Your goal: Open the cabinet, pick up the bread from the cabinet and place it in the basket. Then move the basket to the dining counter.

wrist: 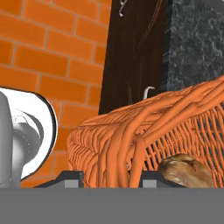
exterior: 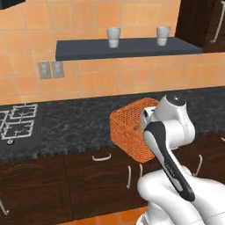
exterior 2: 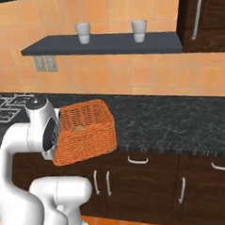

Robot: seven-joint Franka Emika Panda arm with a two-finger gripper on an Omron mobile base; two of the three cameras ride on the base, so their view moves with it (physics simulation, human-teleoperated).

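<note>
Gripper (wrist: 105, 177) at basket (wrist: 144, 127) rim, fingertips straddling woven wall; appears clamped on it, jaws held well apart. In base views, basket tilted, seemingly lifted off black granite counter (exterior: 70, 123), at its front edge. Bread (wrist: 186, 170) inside basket, against wall. Judged: bread step done; carry to dining counter remains. Two white cups (exterior 2: 83, 32) on shelf, right.

two white cups (exterior: 114, 37) on shelf (exterior: 127, 48)
</note>
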